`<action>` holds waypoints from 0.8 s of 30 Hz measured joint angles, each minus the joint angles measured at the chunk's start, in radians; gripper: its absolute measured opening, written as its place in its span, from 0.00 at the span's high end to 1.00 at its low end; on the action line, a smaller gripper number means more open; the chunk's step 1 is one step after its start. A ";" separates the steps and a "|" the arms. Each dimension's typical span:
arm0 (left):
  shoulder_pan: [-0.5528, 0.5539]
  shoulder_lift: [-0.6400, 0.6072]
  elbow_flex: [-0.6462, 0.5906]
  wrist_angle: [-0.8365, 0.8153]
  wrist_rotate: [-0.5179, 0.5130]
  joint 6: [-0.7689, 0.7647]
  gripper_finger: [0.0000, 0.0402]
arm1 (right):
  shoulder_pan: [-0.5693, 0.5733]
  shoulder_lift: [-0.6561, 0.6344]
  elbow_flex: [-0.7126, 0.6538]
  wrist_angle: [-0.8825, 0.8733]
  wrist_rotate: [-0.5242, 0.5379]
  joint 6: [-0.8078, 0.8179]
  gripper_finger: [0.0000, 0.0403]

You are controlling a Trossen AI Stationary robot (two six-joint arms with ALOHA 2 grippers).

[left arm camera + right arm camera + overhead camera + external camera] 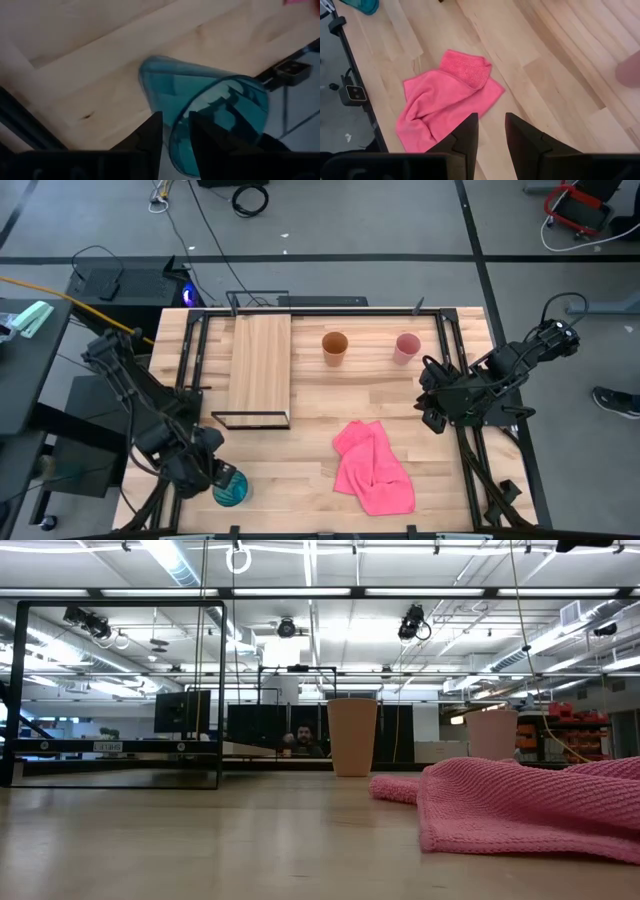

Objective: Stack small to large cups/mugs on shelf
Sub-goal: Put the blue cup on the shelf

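- Bench point(300, 470): I find the task barely begun. No cup stands on the shelf and no cup sits inside another.
- Shelf point(261, 368): the long board in its black wire frame lies toward the far left part of the bench, its top bare. From the low view I read the frame as standing upright.
- Pink cloth point(372, 466): crumpled near the front edge, right of centre. I judge it no part of the stack.
- Teal cup point(230, 486): the largest, at the front left corner of the bench. My left gripper point(175, 135) straddles its rim, one finger inside and one outside, narrowly set; I take it as not yet gripped, and the cup stands upright.
- Orange cup point(335, 347): the middle size, upright near the far edge, just right of the shelf and untouched.
- Pink cup point(406, 347): the smallest, upright near the far edge, right of the orange one and apart from it.
- Right gripper point(487, 131): hangs by the right edge of the bench, holding nothing, fingers a narrow gap apart.
- Remaining, in my judgement: all three cups placed on the shelf and nested.
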 joint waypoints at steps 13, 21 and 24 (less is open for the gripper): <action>0.011 0.068 0.000 -0.005 0.013 0.007 0.77 | 0.000 0.000 0.000 0.023 0.000 0.000 0.74; 0.021 0.068 -0.001 -0.007 0.016 0.004 0.94 | 0.000 0.000 0.000 0.024 0.000 0.000 0.74; 0.023 0.066 -0.001 -0.002 0.012 0.008 0.97 | 0.000 0.000 0.000 0.024 0.000 0.009 0.74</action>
